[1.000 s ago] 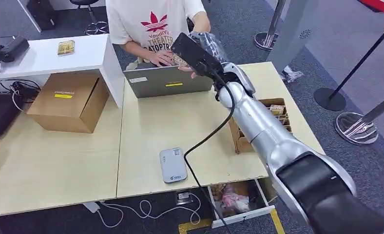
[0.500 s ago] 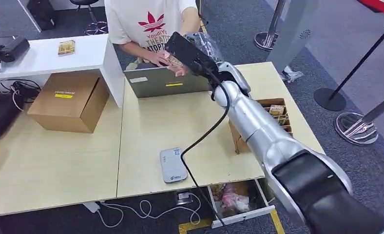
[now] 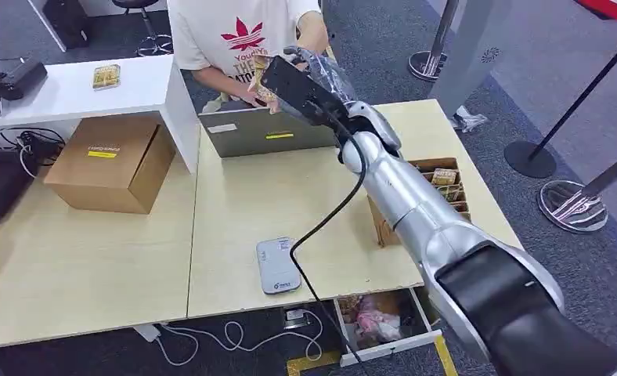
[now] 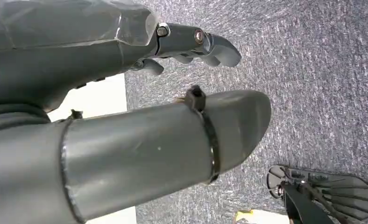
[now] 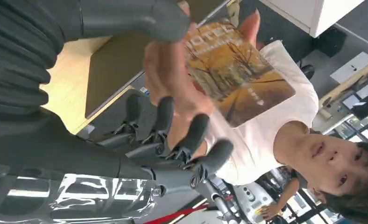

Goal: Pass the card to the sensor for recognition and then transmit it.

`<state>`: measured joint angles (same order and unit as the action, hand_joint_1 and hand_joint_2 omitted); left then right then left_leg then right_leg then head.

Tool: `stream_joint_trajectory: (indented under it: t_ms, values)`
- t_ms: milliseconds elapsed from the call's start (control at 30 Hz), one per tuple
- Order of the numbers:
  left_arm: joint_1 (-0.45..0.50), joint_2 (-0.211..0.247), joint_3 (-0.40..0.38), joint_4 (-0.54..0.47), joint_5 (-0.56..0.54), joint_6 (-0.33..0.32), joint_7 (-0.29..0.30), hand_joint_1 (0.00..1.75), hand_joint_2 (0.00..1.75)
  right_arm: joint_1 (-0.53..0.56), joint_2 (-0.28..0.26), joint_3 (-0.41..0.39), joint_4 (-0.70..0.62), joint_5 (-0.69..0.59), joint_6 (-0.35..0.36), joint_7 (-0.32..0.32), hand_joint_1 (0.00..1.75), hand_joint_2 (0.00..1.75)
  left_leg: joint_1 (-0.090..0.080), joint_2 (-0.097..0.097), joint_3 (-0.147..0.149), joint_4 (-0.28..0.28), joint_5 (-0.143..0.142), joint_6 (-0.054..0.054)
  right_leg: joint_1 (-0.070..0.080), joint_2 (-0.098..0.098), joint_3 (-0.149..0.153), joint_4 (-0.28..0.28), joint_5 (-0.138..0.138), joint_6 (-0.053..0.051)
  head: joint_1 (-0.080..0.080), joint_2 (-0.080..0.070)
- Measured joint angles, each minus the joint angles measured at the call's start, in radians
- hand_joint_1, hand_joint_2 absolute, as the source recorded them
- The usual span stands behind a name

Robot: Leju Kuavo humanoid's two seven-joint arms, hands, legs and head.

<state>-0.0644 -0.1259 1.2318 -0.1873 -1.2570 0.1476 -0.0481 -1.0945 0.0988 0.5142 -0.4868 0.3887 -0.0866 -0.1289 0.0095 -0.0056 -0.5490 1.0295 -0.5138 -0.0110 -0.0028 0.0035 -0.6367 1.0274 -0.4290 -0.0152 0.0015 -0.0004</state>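
Observation:
An autumn-tree picture card (image 5: 238, 70) lies against the palm of a person's hand (image 5: 168, 74), whose fingers close around it. My right hand (image 5: 163, 135) is stretched out to that person, thumb above the card's corner and fingers spread below, with a wide gap between them. From the head view the card (image 3: 260, 78) sits just left of my right hand (image 3: 326, 69), above the laptop. The grey-blue sensor (image 3: 278, 265) lies flat near the table's front edge. My left hand (image 4: 102, 51) hangs over the carpet, holding nothing, fingers loosely apart.
A person in a white shirt (image 3: 235, 35) stands behind a grey laptop (image 3: 266, 129). A cardboard box (image 3: 110, 160) sits at the left and a carton of cards (image 3: 446, 188) at the right edge. An open drawer (image 3: 384, 317) juts out below, and a black cable (image 3: 329, 219) crosses the table.
My right arm has swung a little left and farther out toward the person. The person's hand has moved a little left with the card.

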Motion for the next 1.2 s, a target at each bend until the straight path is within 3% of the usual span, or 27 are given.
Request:
stream_joint_trajectory:
  t_ms: [367,700,900,1200]
  values:
    - [0.008,-0.003,0.018,0.0,0.017,0.013,0.005,0.0,0.0,0.0,0.007,0.001,-0.001,0.044,-0.003,-0.004,0.0,1.75,0.0,0.0,0.0,0.0,0.0,0.0,0.0,0.0,0.0,0.0,0.0,0.0,0.0,0.0]
    - [0.012,-0.015,0.045,0.0,0.057,0.044,0.014,0.0,0.0,0.019,0.004,0.06,-0.029,0.185,-0.037,-0.01,0.0,1.75,0.0,0.0,0.0,0.0,0.0,0.0,0.0,0.0,0.0,0.0,0.0,0.0,0.0,0.0]
    - [0.017,-0.024,0.066,0.0,0.083,0.056,0.011,0.0,0.0,0.054,-0.025,0.105,-0.066,0.262,-0.072,-0.016,0.0,1.75,0.0,0.0,0.0,0.0,0.0,0.0,0.0,0.0,0.0,0.0,0.0,0.0,0.0,0.0]
    - [0.023,-0.026,0.074,0.0,0.087,0.041,-0.022,0.0,0.0,0.108,-0.109,0.135,-0.122,0.336,-0.085,0.032,0.0,1.75,0.0,0.0,0.0,0.0,0.0,0.0,0.0,0.0,0.0,0.0,0.0,0.0,0.0,0.0]
